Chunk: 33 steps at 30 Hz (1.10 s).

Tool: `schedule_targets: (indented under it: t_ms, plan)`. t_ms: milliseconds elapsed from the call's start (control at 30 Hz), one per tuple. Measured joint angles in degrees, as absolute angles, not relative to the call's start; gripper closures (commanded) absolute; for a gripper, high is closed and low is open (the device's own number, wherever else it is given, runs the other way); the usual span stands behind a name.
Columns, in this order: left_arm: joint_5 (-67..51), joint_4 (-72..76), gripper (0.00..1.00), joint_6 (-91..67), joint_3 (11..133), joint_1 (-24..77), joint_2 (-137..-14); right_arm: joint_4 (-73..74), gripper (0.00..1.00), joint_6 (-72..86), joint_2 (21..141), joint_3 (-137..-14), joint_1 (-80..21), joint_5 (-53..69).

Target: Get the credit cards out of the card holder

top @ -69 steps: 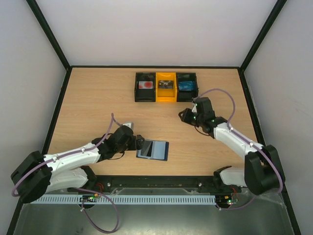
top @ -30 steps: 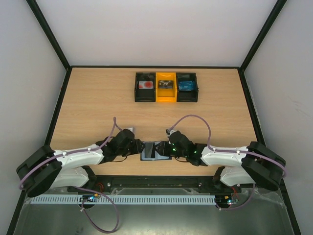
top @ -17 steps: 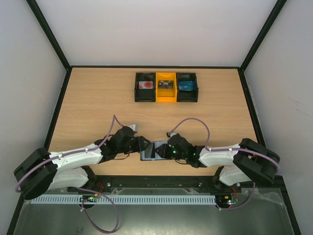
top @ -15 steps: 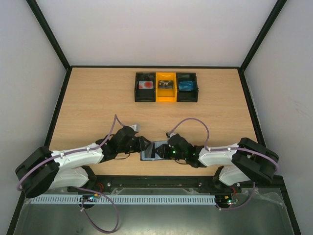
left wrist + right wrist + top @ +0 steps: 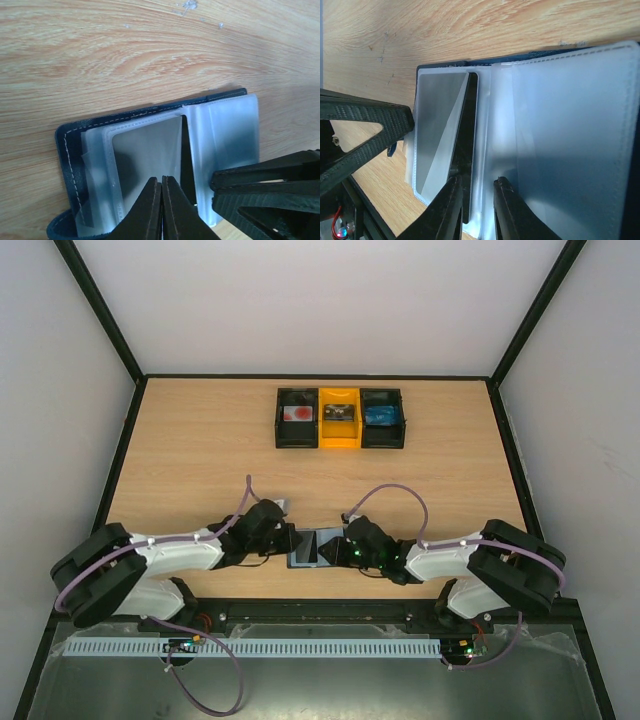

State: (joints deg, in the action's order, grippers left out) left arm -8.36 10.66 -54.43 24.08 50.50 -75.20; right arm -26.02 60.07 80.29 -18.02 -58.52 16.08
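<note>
Card holder open flat at tabletop near edge, between both claws. Left claw closed, tips pressing holder. Right claw narrowly apart astride card edge, grip unclear; card's long axis points toward it.

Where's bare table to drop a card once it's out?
Bare table: the broad band between the row of boxes at the back and the card holder, plus both back corners beside the boxes. Crowded: front centre, where the left gripper and right gripper flank it.
</note>
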Motion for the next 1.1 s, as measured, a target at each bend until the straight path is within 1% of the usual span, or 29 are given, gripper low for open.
schedule_targets:
  t_ms: [233, 1100]
  plan:
    - [-7.6, 10.8, 0.97, -54.2, 24.1, 50.5, -77.3, -26.0, 0.82, 60.1, 80.2, -18.0, -58.5, 15.8]
    - [-6.2, 9.1, 0.97, -54.2, 23.9, 50.5, -77.4, -27.1, 0.83, 60.9, 80.3, -18.2, -58.5, 16.5]
